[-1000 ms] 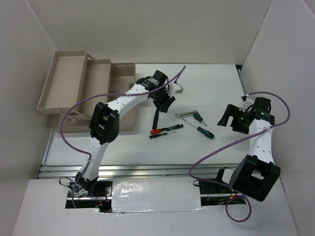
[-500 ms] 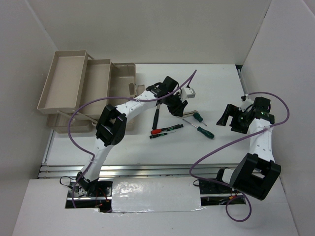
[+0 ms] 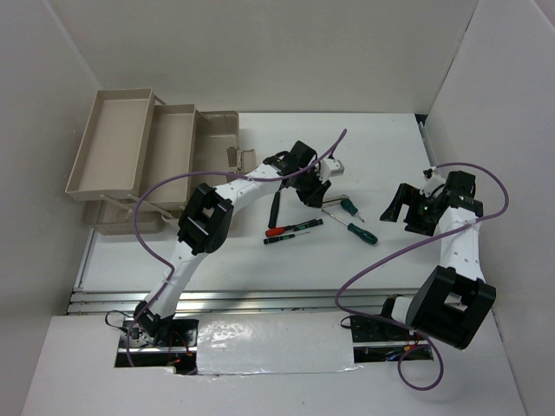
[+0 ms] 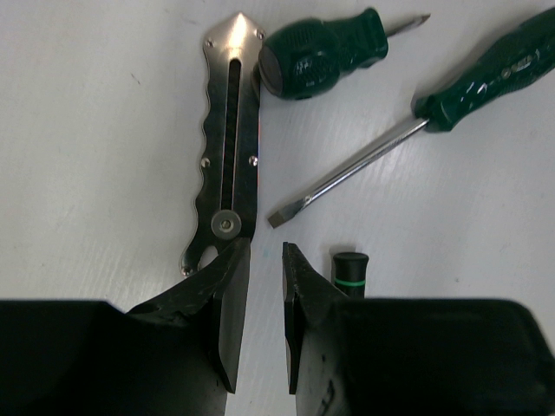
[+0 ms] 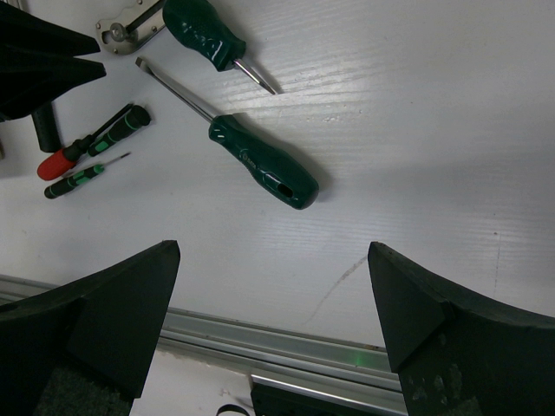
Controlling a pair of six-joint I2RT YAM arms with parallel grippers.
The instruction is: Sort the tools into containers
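My left gripper [image 3: 312,189] hovers low at the table's middle, its jaws a narrow gap apart with only bare table between them [image 4: 264,253]. Just ahead of it lie a silver metal tool [image 4: 230,147], a stubby green screwdriver [image 4: 325,54] and a long green screwdriver [image 4: 486,74]. A red-and-black screwdriver [image 3: 293,229] and a small black-and-green one [image 3: 277,239] lie nearer. The mallet's black handle [image 3: 273,208] shows; its head is hidden by the left arm. My right gripper [image 3: 403,204] is wide open and empty, right of the tools [image 5: 273,260]. The beige toolbox trays [image 3: 113,143] stand open at the far left.
The toolbox's deeper base [image 3: 217,132] sits beside the trays, close to the left arm's elbow. White walls close in the table at the back and both sides. A metal rail [image 5: 303,334] runs along the near edge. Purple cables loop off both arms.
My left gripper has swung right, from over the mallet handle to just short of the silver tool. The right arm has barely moved. The tools lie where they were.
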